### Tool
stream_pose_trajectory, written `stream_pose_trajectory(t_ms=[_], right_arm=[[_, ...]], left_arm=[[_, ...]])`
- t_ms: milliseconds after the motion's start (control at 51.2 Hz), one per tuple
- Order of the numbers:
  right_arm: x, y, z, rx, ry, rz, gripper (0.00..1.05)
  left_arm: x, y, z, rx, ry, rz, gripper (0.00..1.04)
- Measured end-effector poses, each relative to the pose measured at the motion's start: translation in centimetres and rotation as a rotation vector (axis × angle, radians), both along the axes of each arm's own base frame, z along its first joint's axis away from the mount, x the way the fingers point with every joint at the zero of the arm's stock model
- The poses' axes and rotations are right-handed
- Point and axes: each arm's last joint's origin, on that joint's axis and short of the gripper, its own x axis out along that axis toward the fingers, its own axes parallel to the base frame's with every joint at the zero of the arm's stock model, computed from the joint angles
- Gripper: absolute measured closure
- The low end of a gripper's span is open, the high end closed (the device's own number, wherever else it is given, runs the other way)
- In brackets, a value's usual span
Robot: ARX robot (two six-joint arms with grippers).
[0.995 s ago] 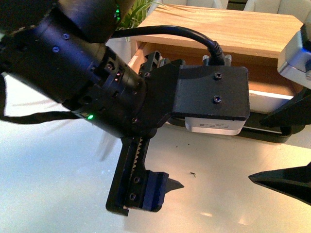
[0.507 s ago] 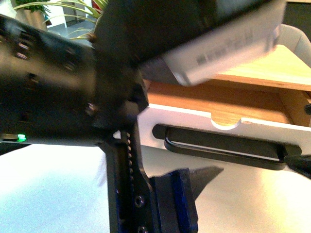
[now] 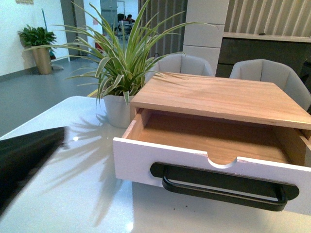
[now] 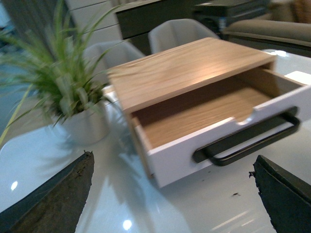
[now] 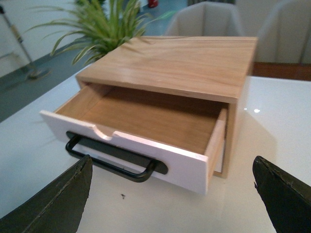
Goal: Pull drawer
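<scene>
On the white worktop, directly ahead of the rig, stands the wooden case, with the drawer drawn well forward out of it. I note the white front standing clear of the case, and both wrist views show the light wood floor open to view and bare. The black bar handle is free, with nothing on it or touching it. The half-round notch in the top edge is unobstructed.

Left arm's jaws: spread wide, the tips at opposite edges of the wrist view, nothing held between them, well back from the drawer. Right arm's jaws: the same, wide apart and empty, also standing off. A dark blurred shape at the left of the front view is probably part of the left arm; I cannot tell which part.

A potted plant sits just beside the case on its left, apart from the drawer.

Assessment: I judge the pull as done. How much travel remains on the runners I cannot tell, as the drawer's rear is hidden inside the case. Nothing further appears outstanding.
</scene>
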Motion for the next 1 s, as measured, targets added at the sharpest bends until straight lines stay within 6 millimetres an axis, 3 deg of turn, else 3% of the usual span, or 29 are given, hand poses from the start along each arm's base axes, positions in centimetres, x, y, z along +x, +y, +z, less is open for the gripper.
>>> stream_pose_trajectory(t_ms=[78,234,351,390,507,722,878,898,995], right_arm=[[-1.4,-0.5,-0.2,0.036,-0.057,-0.120,0.09],[-1.6,-1.2,-1.4,0.128,-0.059,-0.244,0.09],[-1.6,-1.2,-1.5,0.141,-0.059,-0.251,0.09],[-1.6,-1.2,-1.5,0.105,-0.074,-0.289,0.15],[-1.7,-0.6,-2.2,-0.001,-0.103,-0.314,0.34],[-1.6,0.3,-3.5,-0.049,-0.109,-0.305,0.67],[-1.6,1.5,-4.5,-0.067,-0.110,-0.315,1.03],[-1.6,1.6,-4.6,-0.064,-0.110,-0.295,1.03],[-1.6,1.7,-4.9,-0.065,-0.109,-0.298,1.03]], left_arm=[[-2.0,2.2,-1.1,-0.100,0.055,0.138,0.07],[-4.2,5.3,-2.0,-0.263,0.106,0.323,0.07],[-4.3,5.6,-1.9,-0.305,0.112,0.336,0.07],[-4.3,5.6,-1.9,-0.308,0.110,0.349,0.08],[-4.4,6.0,-2.3,-0.266,0.034,0.543,0.26],[-4.7,6.6,-3.2,-0.239,0.021,0.563,0.60],[-5.8,7.7,-3.8,-0.235,0.016,0.575,0.97],[-5.8,7.7,-3.8,-0.236,0.013,0.573,1.02],[-5.8,7.7,-4.1,-0.233,0.014,0.572,1.02]])
